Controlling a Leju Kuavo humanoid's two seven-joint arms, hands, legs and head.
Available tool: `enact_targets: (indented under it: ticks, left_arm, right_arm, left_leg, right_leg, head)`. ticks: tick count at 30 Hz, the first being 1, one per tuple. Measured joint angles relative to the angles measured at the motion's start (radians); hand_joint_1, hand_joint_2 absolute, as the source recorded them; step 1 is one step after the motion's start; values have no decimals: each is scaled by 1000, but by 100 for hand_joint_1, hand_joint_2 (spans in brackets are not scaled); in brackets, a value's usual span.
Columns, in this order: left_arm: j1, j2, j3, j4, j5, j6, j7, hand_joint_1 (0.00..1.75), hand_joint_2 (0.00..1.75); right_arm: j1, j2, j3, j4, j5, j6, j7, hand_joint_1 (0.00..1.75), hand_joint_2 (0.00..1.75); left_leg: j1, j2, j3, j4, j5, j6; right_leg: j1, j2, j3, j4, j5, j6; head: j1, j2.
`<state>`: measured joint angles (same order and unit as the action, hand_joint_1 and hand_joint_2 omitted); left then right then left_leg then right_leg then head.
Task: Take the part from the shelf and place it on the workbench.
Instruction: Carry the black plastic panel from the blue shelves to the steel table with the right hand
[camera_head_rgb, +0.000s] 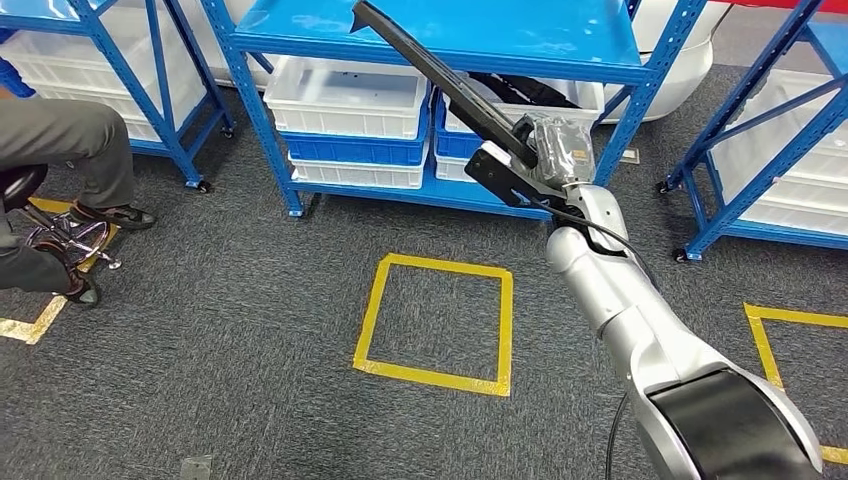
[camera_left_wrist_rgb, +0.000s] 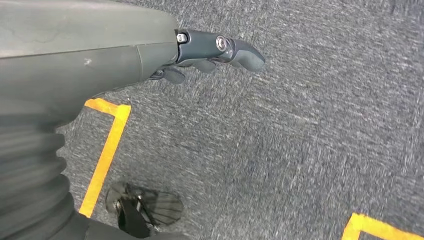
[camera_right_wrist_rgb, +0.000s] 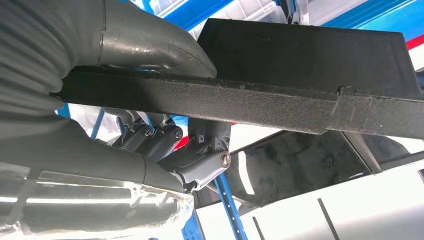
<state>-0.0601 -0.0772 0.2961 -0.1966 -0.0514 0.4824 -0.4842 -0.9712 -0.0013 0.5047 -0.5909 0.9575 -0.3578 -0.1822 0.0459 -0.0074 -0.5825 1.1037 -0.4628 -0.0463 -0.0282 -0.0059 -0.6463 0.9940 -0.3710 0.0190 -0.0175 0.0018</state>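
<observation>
Closest in, the silver right arm reaches up and forward from the lower right of the head view. At its end, the right robot hand is clamped on the part, a long flat black panel. The right wrist view shows it well: the thick grey thumb presses on one face of the panel's edge while the darker fingers curl against the other face. The part is held in the air, tilted, its far end slanting up across the front of the shelf.

Well above the floor, the left robot hand hangs over grey carpet with its fingers loosely extended and nothing in them.

Farther out, a yellow tape square marks the carpet. Beyond it stands the blue shelf holding white bins. Off to the left, a person's leg shows beside a chair base.
</observation>
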Motion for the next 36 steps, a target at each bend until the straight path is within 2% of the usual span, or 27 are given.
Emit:
enact_targets:
  ticks: [2, 4, 6, 7, 8, 9, 10, 11, 12, 13, 15, 16, 17, 18, 19, 20, 21, 22, 24, 25, 26, 27, 29, 31, 32, 34, 36]
  left_arm:
    - [0, 0, 0, 0, -1, -2, -2, 0, 175]
    - [0, 0, 1, 0, -1, -2, -3, 0, 175]
    - [0, -1, 1, 0, -1, -2, -3, 0, 175]
    - [-1, -1, 1, 0, -1, -2, -3, 0, 175]
    - [-2, -1, 1, 0, -2, -3, -4, 0, 175]
    - [-2, -1, 1, 0, -2, -4, -4, 0, 175]
    - [-2, -1, 1, 0, -3, -6, -4, 0, 175]
    - [-2, -2, 1, 0, -6, -8, -4, 0, 175]
    - [-3, -2, 1, 0, -8, -10, -4, 0, 175]
    - [-3, -3, 0, 0, -10, -11, -4, 0, 175]
    - [-6, -4, 0, 0, -14, -11, -3, 0, 175]
    - [-7, -5, 0, 0, -16, -11, -3, 0, 175]
    - [-8, -5, 0, 0, -18, -10, -2, 0, 175]
    - [-9, -5, 0, 0, -20, -10, 0, 0, 175]
    - [-8, -5, 0, 0, -21, -10, 1, 0, 175]
    - [-8, -5, 0, 0, -21, -9, 2, 0, 175]
    - [-7, -5, 0, 0, -21, -9, 3, 0, 175]
    - [-6, -4, 0, 0, -21, -9, 4, 0, 175]
    - [-6, -4, 0, 0, -21, -9, 5, 0, 175]
    - [-7, -4, -1, 0, -21, -9, 5, 0, 175]
    - [-7, -4, -1, 0, -21, -9, 5, 0, 175]
    - [-8, -4, -1, 0, -21, -9, 5, 0, 175]
    - [-10, -3, -1, 0, -22, -8, 5, 0, 175]
    - [-14, -3, -1, -1, -22, -8, 5, 0, 175]
    - [-16, -3, -1, -1, -22, -7, 5, 0, 175]
    - [-19, -2, -1, -1, -23, -5, 4, 0, 175]
    - [-18, -3, -1, -1, -23, -4, 4, 0, 175]
  right_arm:
    - [-2, -5, -5, 0, 0, 0, 0, 175, 175]
    - [-1, -11, -10, 2, 0, 0, 1, 175, 175]
    - [-1, -18, -12, 4, 0, 0, 1, 175, 175]
    - [-1, -21, -12, 5, 0, 0, 1, 175, 175]
    - [-1, -22, -13, 6, 0, 0, 1, 175, 175]
    - [-1, -24, -13, 7, 0, 0, 1, 175, 175]
    - [-1, -26, -13, 9, 0, -1, 1, 175, 175]
    - [0, -28, -13, 10, 0, -1, 1, 175, 175]
    - [0, -30, -14, 11, 0, -1, 1, 175, 175]
    - [1, -32, -14, 12, 0, -2, 0, 175, 175]
    - [0, -35, -18, 11, 1, -4, -1, 175, 175]
    - [0, -37, -20, 10, 2, -5, -2, 175, 175]
    - [1, -39, -22, 10, 3, -6, -2, 175, 175]
    - [2, -41, -22, 10, 3, -6, -3, 175, 175]
    - [3, -44, -23, 10, 4, -7, -3, 175, 175]
    - [5, -45, -23, 10, 4, -7, -4, 175, 175]
    - [6, -46, -23, 10, 5, -7, -4, 175, 175]
    - [8, -47, -24, 11, 6, -7, -4, 175, 175]
    - [8, -47, -25, 11, 7, -7, -4, 175, 175]
    - [9, -47, -25, 11, 7, -7, -4, 175, 175]
    - [9, -47, -25, 11, 8, -7, -4, 175, 175]
    - [10, -47, -25, 11, 8, -7, -4, 175, 175]
    - [10, -48, -26, 11, 9, -7, -4, 175, 175]
    - [9, -49, -30, 10, 10, -8, -3, 175, 175]
    - [8, -50, -32, 9, 10, -9, -3, 175, 175]
    - [8, -51, -36, 8, 11, -11, -2, 175, 175]
    - [12, -55, -38, 8, 11, -14, -2, 175, 175]
  left_leg:
    - [-12, -4, 30, -60, -21, 14]
    - [-20, -1, 21, -73, -5, 40]
    - [-23, 6, 3, -85, 22, 69]
    - [-23, 8, -9, -87, 35, 79]
    - [-24, 9, -23, -88, 47, 85]
    - [-26, 9, -37, -88, 57, 87]
    - [-29, 10, -52, -87, 69, 87]
    - [-31, 9, -66, -87, 80, 87]
    - [-32, 9, -80, -87, 92, 86]
    - [-34, 9, -93, -86, 103, 84]
    - [-37, 8, -113, -86, 124, 77]
    - [-38, 8, -119, -89, 136, 72]
    - [-38, 8, -122, -94, 148, 66]
    - [-37, 7, -123, -101, 160, 62]
    - [-35, 6, -125, -107, 169, 56]
    - [-34, 5, -130, -107, 166, 51]
    - [-33, 4, -138, -88, 136, 46]
    - [-30, 4, -149, -51, 89, 41]
    - [-26, 5, -174, 78, -18, 32]
    - [-24, 4, -184, 146, -46, 27]
    - [-21, 4, -183, 196, -50, 22]
    - [-18, 4, -173, 226, -39, 17]
    - [-10, 4, -99, 164, 9, 12]
    - [-8, 2, -7, 43, -4, 13]
    - [-12, 2, 20, -3, -23, 18]
    - [-24, 2, 38, -54, -40, 36]
    - [-26, 7, 24, -67, -16, 57]
  right_leg:
    - [3, -1, -10, 0, 17, 21]
    - [5, -2, -19, -4, 25, 40]
    - [5, 0, -47, 44, -24, 36]
    - [2, 0, -67, 103, -71, 27]
    - [3, 1, -86, 172, -114, 21]
    - [3, 2, -99, 237, -143, 21]
    - [4, 2, -101, 286, -154, 26]
    - [5, 2, -89, 302, -143, 34]
    - [7, 2, -63, 290, -123, 43]
    - [9, 3, -20, 244, -105, 46]
    - [20, 3, 91, 91, -115, 32]
    - [26, 4, 131, 30, -129, 21]
    - [31, 4, 150, -7, -138, 12]
    - [35, 5, 149, -19, -136, 7]
    - [26, 5, 143, -19, -124, 0]
    - [19, 4, 137, -24, -113, -7]
    - [12, 2, 130, -28, -102, -19]
    - [5, 1, 121, -30, -88, -32]
    - [9, 0, 96, -28, -65, -45]
    - [10, 0, 84, -26, -56, -44]
    - [10, 0, 69, -23, -45, -42]
    - [10, 0, 54, -19, -35, -39]
    - [8, 1, 24, -4, -20, -31]
    - [8, 1, 0, 13, -10, -21]
    - [10, 0, -8, 17, -3, -12]
    - [13, -1, -20, 16, 17, 7]
    - [14, 0, -36, 18, 18, 18]
  head:
    - [-1, 0]
    - [0, 0]
    - [4, 0]
    - [5, 0]
    - [7, 0]
    - [8, 0]
    - [8, 0]
    - [8, 0]
    - [8, 0]
    - [8, 0]
    - [8, 0]
    - [6, 0]
    - [5, 0]
    - [4, 0]
    - [4, 0]
    - [4, 0]
    - [3, 0]
    - [1, 0]
    - [-3, 0]
    - [-4, 0]
    - [-3, 0]
    - [-3, 0]
    - [-4, 0]
    - [-3, 0]
    - [-2, 0]
    - [0, 0]
    - [0, 0]
